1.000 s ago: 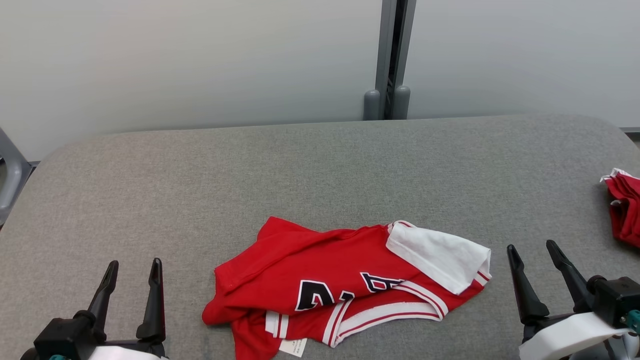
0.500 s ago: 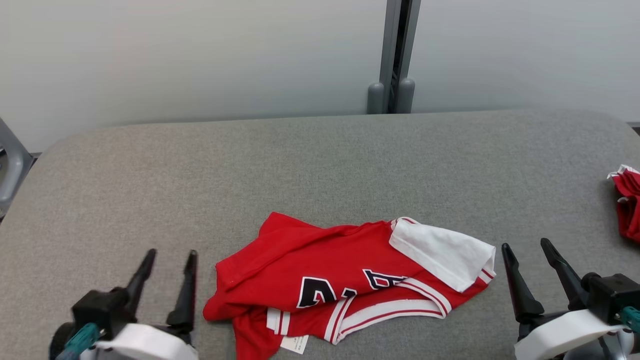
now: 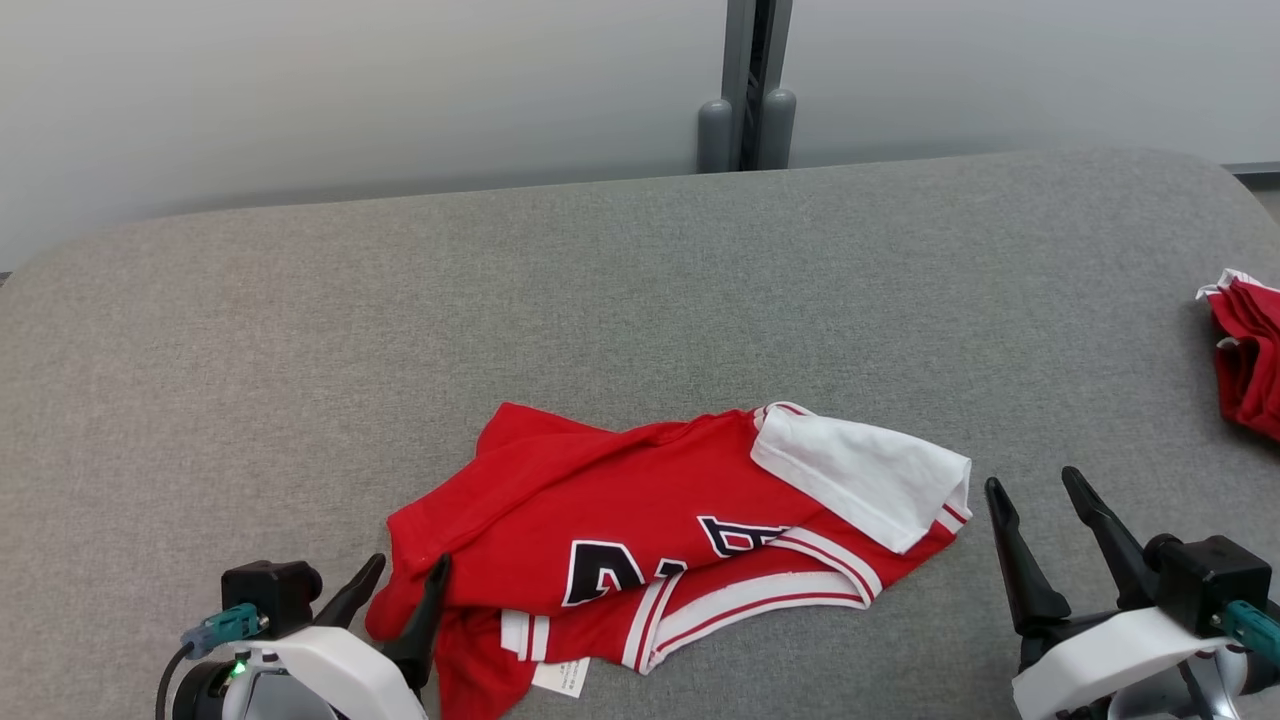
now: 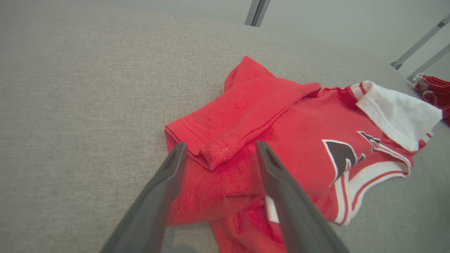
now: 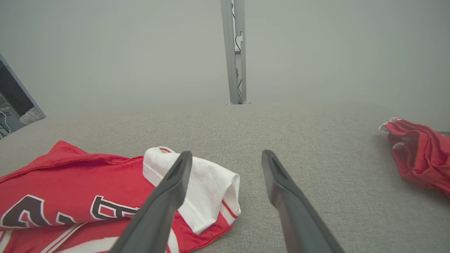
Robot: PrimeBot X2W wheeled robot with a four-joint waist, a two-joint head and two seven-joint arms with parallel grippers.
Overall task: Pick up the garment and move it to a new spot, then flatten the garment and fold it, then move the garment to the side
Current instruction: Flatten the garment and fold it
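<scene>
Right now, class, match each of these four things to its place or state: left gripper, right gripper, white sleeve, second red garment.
Things:
1 left gripper
2 right gripper
3 white sleeve
4 second red garment

Places or states:
A at the far right side of the table
B open, over bare table beside the sleeve
C lying over the right end of the jersey
D open, at the jersey's left corner

Pairs: 1-D; 2-B; 3-C; 4-A

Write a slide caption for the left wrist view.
Open left gripper at a corner of the crumpled red garment.
</scene>
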